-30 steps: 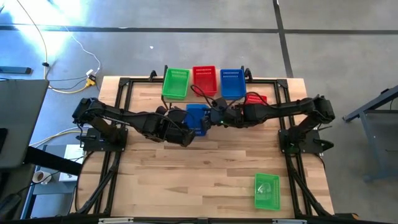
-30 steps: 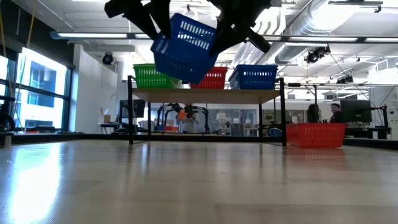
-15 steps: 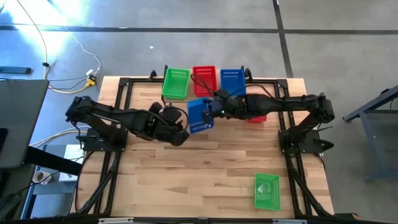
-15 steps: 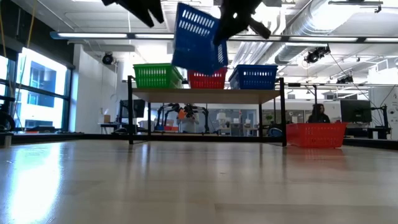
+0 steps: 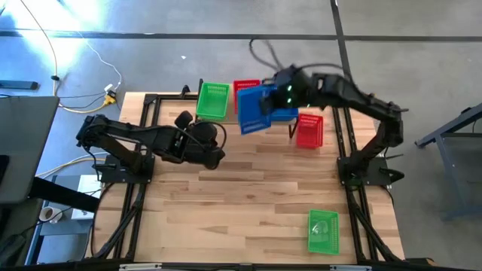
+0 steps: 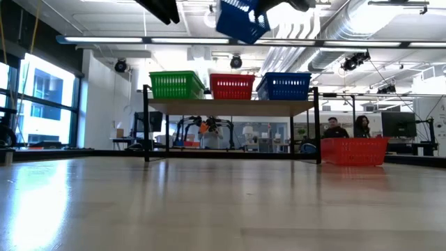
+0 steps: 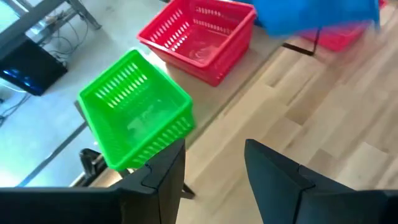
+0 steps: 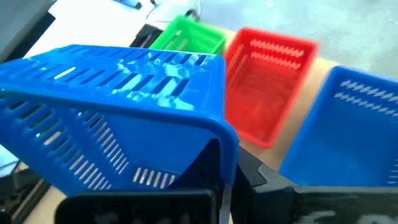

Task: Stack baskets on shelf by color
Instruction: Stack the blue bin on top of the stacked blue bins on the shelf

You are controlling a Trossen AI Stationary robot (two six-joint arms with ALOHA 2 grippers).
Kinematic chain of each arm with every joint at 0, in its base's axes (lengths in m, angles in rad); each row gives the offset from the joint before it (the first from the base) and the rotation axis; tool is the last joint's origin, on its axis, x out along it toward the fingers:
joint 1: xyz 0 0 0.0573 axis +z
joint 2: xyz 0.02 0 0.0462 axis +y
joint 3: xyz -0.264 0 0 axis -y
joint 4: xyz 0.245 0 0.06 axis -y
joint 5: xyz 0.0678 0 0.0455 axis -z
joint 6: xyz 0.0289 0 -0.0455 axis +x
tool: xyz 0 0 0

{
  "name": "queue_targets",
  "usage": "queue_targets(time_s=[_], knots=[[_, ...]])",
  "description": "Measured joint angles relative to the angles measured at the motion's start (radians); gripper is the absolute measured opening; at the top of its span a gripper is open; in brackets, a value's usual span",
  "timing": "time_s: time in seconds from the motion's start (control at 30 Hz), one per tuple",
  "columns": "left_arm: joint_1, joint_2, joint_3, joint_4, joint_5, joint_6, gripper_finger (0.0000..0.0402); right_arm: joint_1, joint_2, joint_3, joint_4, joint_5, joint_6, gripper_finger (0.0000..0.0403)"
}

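Observation:
A light-wood shelf [image 6: 233, 106] at the table's far edge carries a green basket [image 5: 213, 101], a red basket [image 5: 246, 89] and a blue basket [image 6: 286, 85] side by side. My right gripper [image 8: 225, 186] is shut on a second blue basket [image 5: 254, 110], held high in front of the shelf, between the red and blue ones. My left gripper [image 7: 214, 167] hangs open with nothing between its fingers, left of centre, facing the green basket [image 7: 134, 115]. Another red basket [image 5: 309, 129] stands on the table right of the shelf. Another green basket [image 5: 323, 231] lies near the right front corner. My right gripper pinches one wall of the blue basket at its rim, near a corner [image 8: 219, 138], between its two fingers. The fingers come slanting down from the table's right. The basket is lifted clear and tilted, above the level of the shelf's baskets [image 6: 242, 17].
Black frame rails run along the table's left and right sides [image 5: 135, 203]. Bare wood stretches across the middle and the near left of the tabletop [image 5: 226, 211]. Two people [image 6: 334, 128] show in the room behind.
My right gripper has risen steeply and swung toward the far edge, carrying the blue basket from the table's middle up to the shelf's front. The basket has tipped as it rose. My left gripper has drawn back from the basket, up and a little toward the left, still open.

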Motion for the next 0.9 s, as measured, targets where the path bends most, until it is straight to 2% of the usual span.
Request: queue_targets(time_s=[0.17, 0.3, 0.63, 0.77, 0.9], knots=[[0.046, -0.004, 0.0, 0.0, -0.001, 0.049, 0.0156, -0.108, -0.001, 0.094, -0.092, -0.082, -0.03, 0.0], [0.096, -0.011, 0.0, 0.002, 0.0, 0.078, 0.0156, -0.207, -0.001, 0.139, -0.144, -0.19, -0.038, 0.0], [0.228, -0.011, 0.0, 0.014, 0.003, 0.156, 0.0156, -0.479, 0.021, 0.154, -0.231, -0.473, -0.088, 0.0], [0.274, -0.011, 0.0, 0.016, 0.003, 0.175, 0.0156, -0.568, 0.054, 0.154, -0.27, -0.613, -0.132, 0.0], [0.322, -0.011, 0.0, 0.017, 0.003, 0.179, 0.0156, -0.628, 0.097, 0.154, -0.291, -0.697, -0.174, 0.0]])
